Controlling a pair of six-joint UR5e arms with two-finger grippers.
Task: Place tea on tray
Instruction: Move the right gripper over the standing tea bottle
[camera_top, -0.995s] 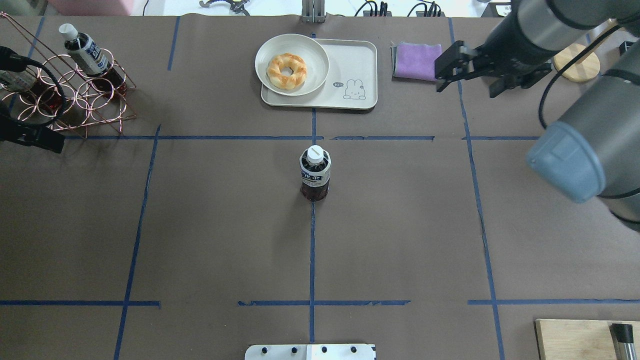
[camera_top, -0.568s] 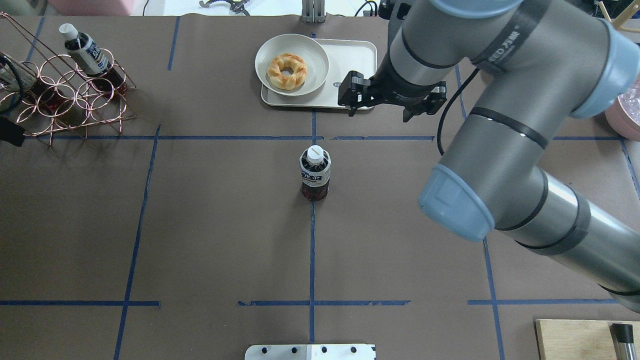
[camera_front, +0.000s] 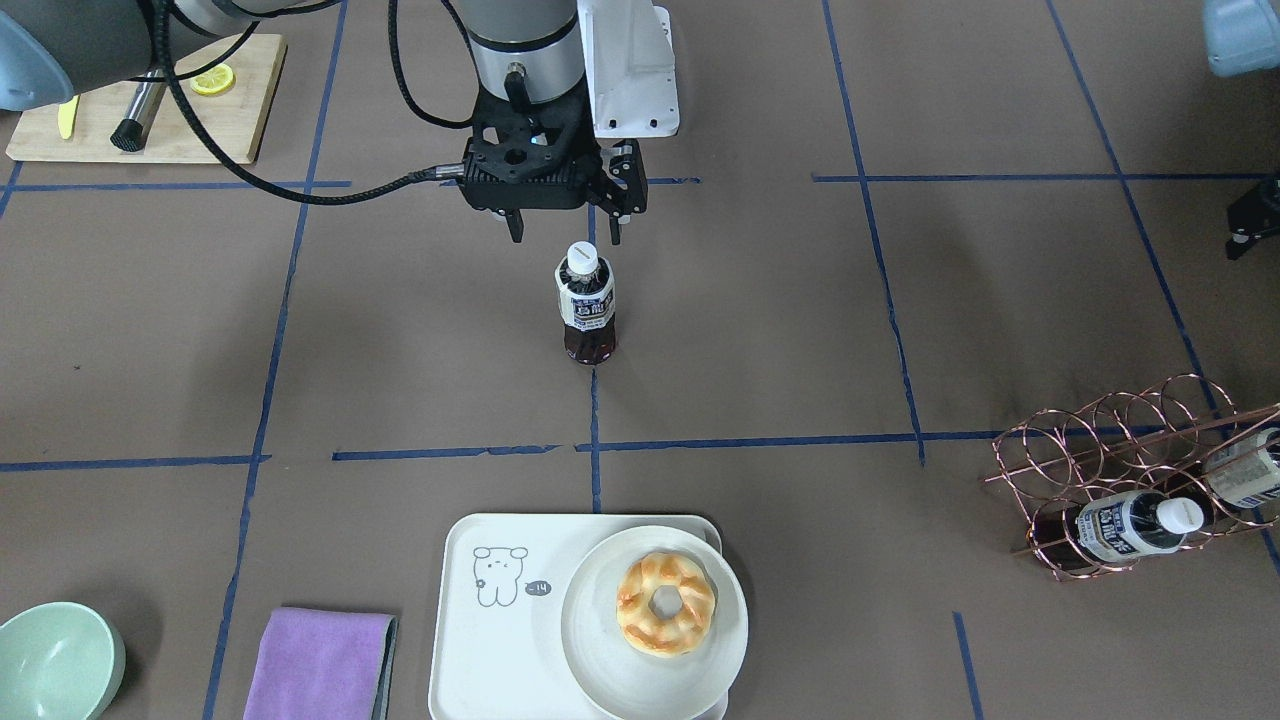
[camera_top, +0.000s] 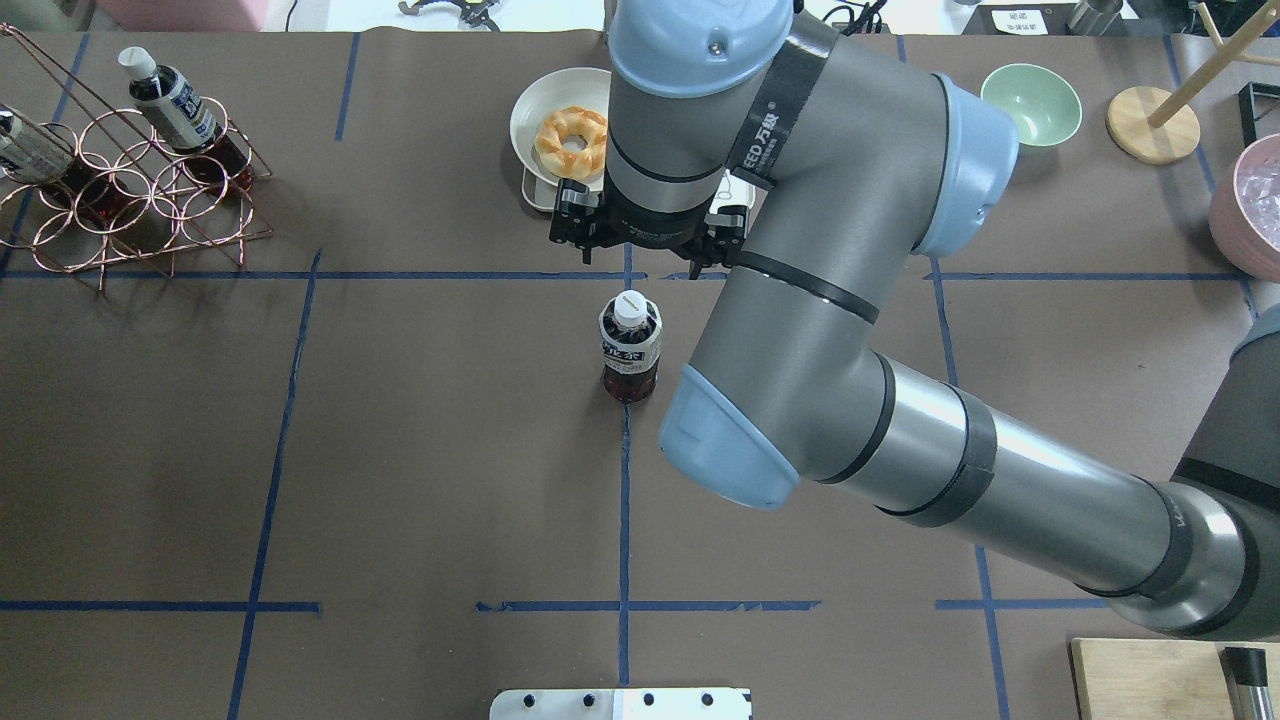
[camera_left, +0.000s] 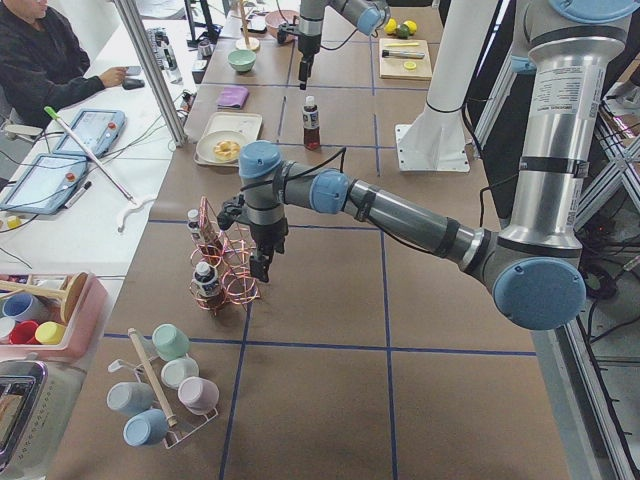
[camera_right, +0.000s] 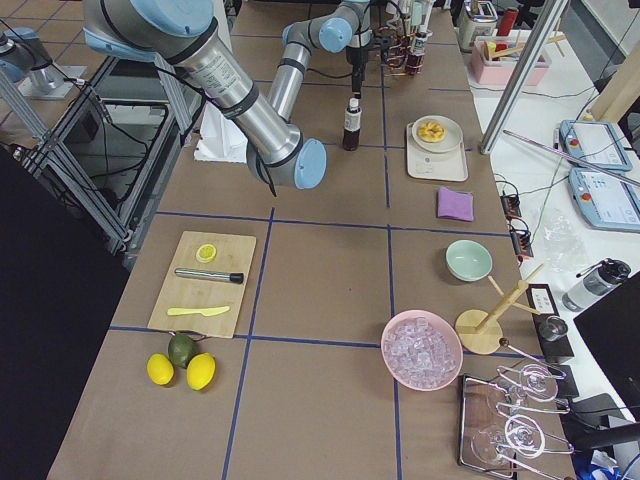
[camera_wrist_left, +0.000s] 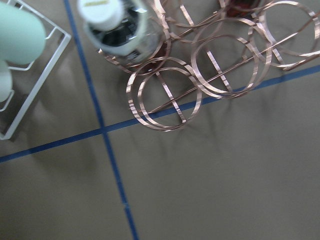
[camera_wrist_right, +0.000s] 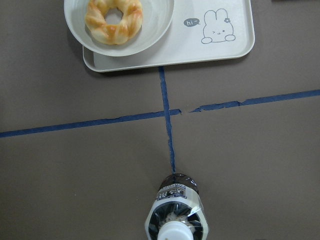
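Note:
The tea bottle (camera_top: 630, 345) stands upright at the table's middle, with a white cap and dark liquid; it also shows in the front view (camera_front: 585, 305) and at the bottom of the right wrist view (camera_wrist_right: 176, 220). The cream tray (camera_front: 490, 640) with its line-drawn animal (camera_wrist_right: 220, 45) lies beyond it and carries a plate with a doughnut (camera_front: 665, 605). My right gripper (camera_front: 565, 235) is open and empty, raised above the bottle's cap, a little toward the tray (camera_top: 648, 250). My left gripper (camera_left: 262, 265) hovers by the copper rack (camera_top: 130, 190); it is open.
The rack holds two more alike bottles (camera_top: 175, 105) (camera_front: 1130, 525). A purple cloth (camera_front: 320, 665) and a green bowl (camera_front: 55, 660) lie beside the tray. A wooden cutting board (camera_front: 150, 100) is at the robot's right near corner. My right arm hides most of the tray from overhead.
My right arm has swung left from the table's right side, across the tray, to above the bottle. My left gripper has left the overhead view's left edge. The bottle has not moved.

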